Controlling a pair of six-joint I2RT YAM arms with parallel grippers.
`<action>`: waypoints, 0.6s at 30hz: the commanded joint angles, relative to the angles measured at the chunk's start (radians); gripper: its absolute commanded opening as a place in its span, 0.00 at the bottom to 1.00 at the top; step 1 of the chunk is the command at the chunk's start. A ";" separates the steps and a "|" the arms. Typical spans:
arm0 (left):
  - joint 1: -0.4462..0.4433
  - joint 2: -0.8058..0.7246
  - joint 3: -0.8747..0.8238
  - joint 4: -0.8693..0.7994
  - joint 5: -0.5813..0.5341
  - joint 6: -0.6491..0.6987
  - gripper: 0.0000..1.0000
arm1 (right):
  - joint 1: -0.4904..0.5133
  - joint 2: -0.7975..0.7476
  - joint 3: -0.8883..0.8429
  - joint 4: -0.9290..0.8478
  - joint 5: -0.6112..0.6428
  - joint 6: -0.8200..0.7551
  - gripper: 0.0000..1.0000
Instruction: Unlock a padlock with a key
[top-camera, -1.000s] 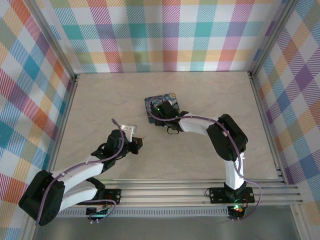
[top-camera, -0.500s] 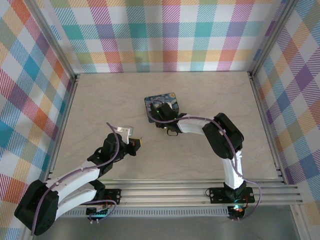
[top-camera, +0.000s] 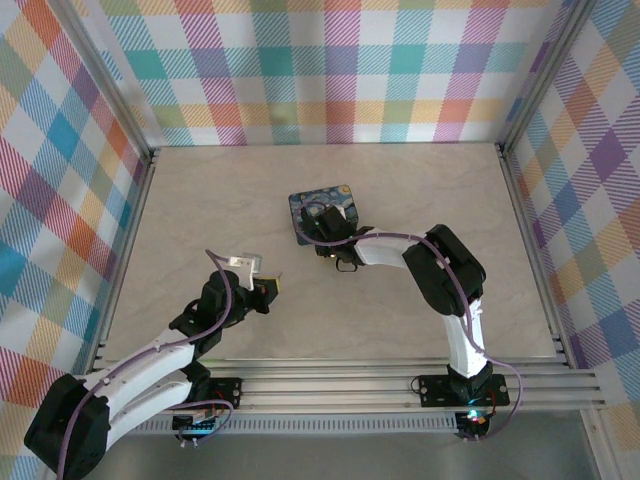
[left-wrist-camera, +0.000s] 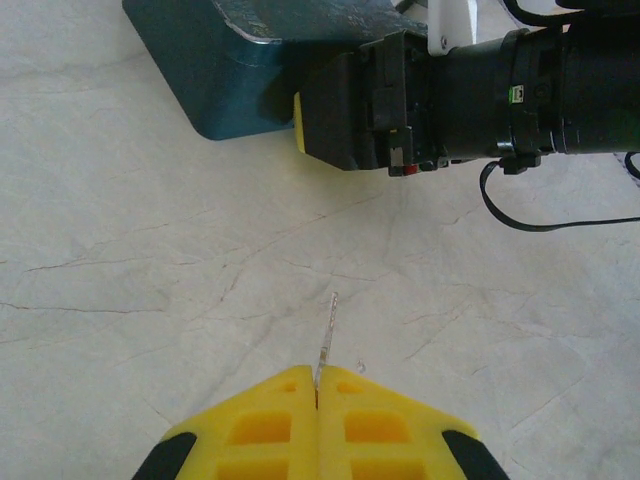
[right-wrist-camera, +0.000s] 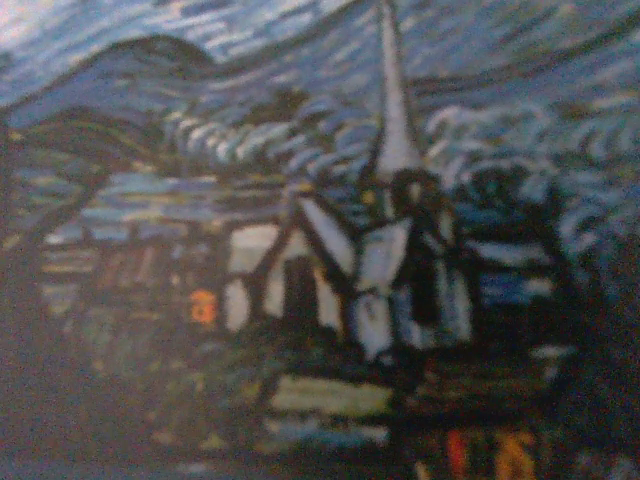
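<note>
My left gripper (top-camera: 270, 288) (left-wrist-camera: 317, 385) is shut on the key (left-wrist-camera: 326, 335). Its thin blade sticks out from between the yellow fingertips, low over the table and pointing toward the box. The dark-blue box with the night-sky painting (top-camera: 337, 197) (left-wrist-camera: 225, 80) (right-wrist-camera: 320, 200) lies at mid-table. My right gripper (top-camera: 323, 233) (left-wrist-camera: 305, 125) presses against the box's near side and hangs over its lid. One yellow pad (left-wrist-camera: 298, 122) shows at the box wall; how the jaws stand is not visible. The padlock is hidden.
A black cable loop (top-camera: 345, 265) (left-wrist-camera: 545, 215) hangs from the right wrist just above the marbled table (top-camera: 200, 200). Metal rails (top-camera: 520, 250) and plaid walls border the table. Open surface lies left of and behind the box.
The left arm has drawn a little to the left, still carrying the key. The right gripper has lowered at the box's near side.
</note>
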 joint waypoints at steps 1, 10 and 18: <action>0.010 -0.011 -0.013 -0.014 -0.010 -0.006 0.00 | -0.004 0.003 0.026 0.028 0.010 -0.025 0.34; 0.010 0.005 -0.010 -0.007 0.007 -0.003 0.00 | -0.020 -0.015 0.023 0.013 -0.017 -0.051 0.11; 0.010 0.034 -0.008 0.102 0.105 0.039 0.00 | -0.074 -0.118 -0.003 -0.094 -0.178 -0.038 0.00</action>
